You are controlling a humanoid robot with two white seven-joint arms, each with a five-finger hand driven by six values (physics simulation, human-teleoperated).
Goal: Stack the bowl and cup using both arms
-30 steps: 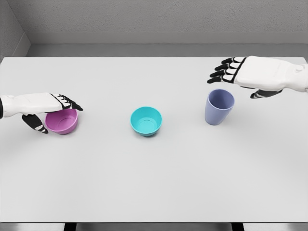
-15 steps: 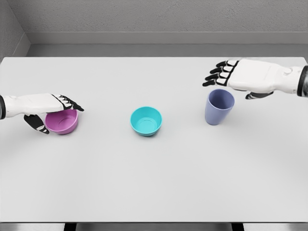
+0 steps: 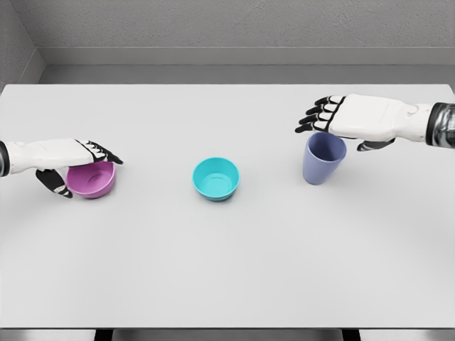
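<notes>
I take the teal bowl (image 3: 216, 178) as my landmark; it sits upright and alone on the white table (image 3: 227, 270), its opening facing up, with neither of my hands touching it. To the left of the teal bowl, well apart from it, stands the pink bowl (image 3: 92, 180), also upright. My left hand (image 3: 67, 158) is on that pink bowl: the palm and the black-tipped fingers (image 3: 106, 153) lie flat across its far rim, reaching toward the teal bowl, while my thumb (image 3: 55, 183) hangs down along the bowl's outer wall on the side away from the teal bowl. The fingers are not closed around the rim, so I do not count this as a grasp on the pink bowl, which rests on the table. To the right of the teal bowl, about as far off as the pink one on the other side, stands the purple cup (image 3: 323, 158), upright and slightly tilted in view, open at the top. My right hand (image 3: 352, 118) hovers just above and behind the cup's rim, palm down, fingers (image 3: 314, 117) spread and pointing toward the teal bowl's side, relaxed and holding nothing; the thumb shows dark below the palm.
</notes>
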